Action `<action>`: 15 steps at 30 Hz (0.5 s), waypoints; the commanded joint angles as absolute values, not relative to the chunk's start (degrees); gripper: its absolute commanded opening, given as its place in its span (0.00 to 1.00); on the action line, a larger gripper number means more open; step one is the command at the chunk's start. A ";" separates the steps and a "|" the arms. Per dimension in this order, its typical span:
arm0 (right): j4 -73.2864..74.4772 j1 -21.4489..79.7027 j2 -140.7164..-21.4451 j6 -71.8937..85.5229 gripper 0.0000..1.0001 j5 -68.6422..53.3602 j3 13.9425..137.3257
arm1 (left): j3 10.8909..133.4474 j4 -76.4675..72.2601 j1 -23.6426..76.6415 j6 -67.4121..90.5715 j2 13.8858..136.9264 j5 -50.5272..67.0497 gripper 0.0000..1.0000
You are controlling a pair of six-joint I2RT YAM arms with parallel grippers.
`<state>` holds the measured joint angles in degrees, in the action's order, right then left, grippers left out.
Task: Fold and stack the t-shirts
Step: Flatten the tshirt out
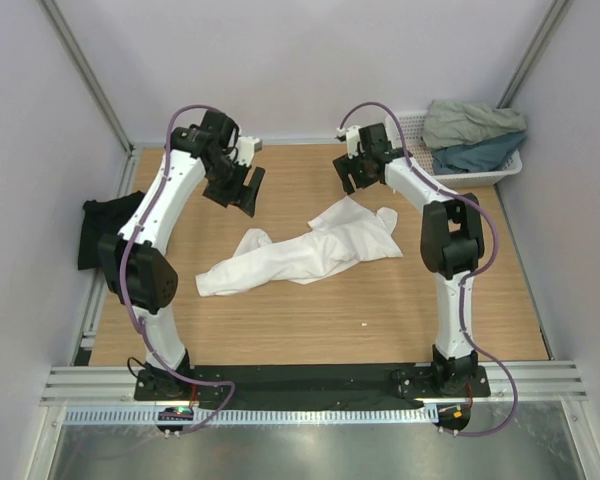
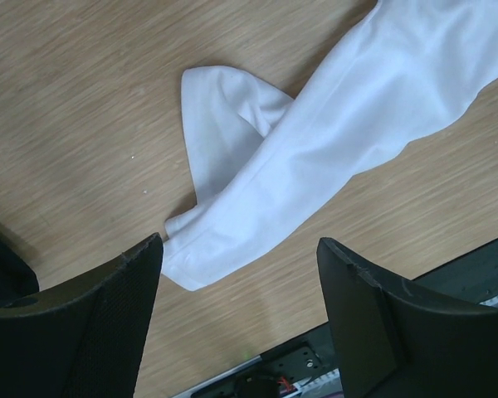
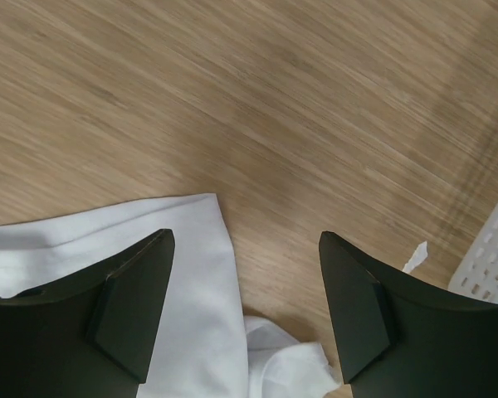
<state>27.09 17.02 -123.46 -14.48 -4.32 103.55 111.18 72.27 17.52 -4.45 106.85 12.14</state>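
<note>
A white t-shirt (image 1: 300, 250) lies crumpled and stretched out across the middle of the wooden table. It also shows in the left wrist view (image 2: 332, 141) and in the right wrist view (image 3: 183, 307). My left gripper (image 1: 242, 190) is open and empty, raised above the table behind the shirt's left end. My right gripper (image 1: 352, 172) is open and empty, raised above the shirt's far right corner. A black t-shirt (image 1: 102, 228) lies at the table's left edge. Grey-green (image 1: 470, 120) and teal (image 1: 480, 152) shirts lie piled in the basket.
A white plastic lattice basket (image 1: 480, 176) stands at the back right corner; its edge shows in the right wrist view (image 3: 491, 265). Walls close in the table on the left, back and right. A black base strip (image 1: 300, 382) runs along the near edge.
</note>
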 commanded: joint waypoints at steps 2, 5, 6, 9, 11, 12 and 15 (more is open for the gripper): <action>27.86 16.87 -126.20 -15.91 0.76 -3.25 109.07 | 115.05 69.70 16.88 -2.73 105.55 13.71 0.76; 31.98 16.79 -129.63 -15.21 0.73 -4.83 112.58 | 116.19 69.52 16.70 -2.81 106.43 13.27 0.76; 32.95 16.87 -129.99 -15.12 0.73 -5.09 112.85 | 116.45 69.52 16.70 -2.64 106.70 13.10 0.76; 33.05 16.79 -131.04 -15.20 0.71 -5.98 112.24 | 117.07 69.35 16.79 -2.81 106.96 12.39 0.76; 33.31 16.79 -131.83 -15.21 0.70 -6.15 112.15 | 117.33 69.26 16.70 -2.73 107.23 11.52 0.76; 33.40 16.87 -131.92 -15.21 0.69 -6.24 111.97 | 117.33 69.34 16.79 -2.72 107.31 11.25 0.76; 33.66 16.96 -132.01 -15.38 0.68 -7.12 110.92 | 117.42 69.35 16.70 -2.90 107.31 10.90 0.76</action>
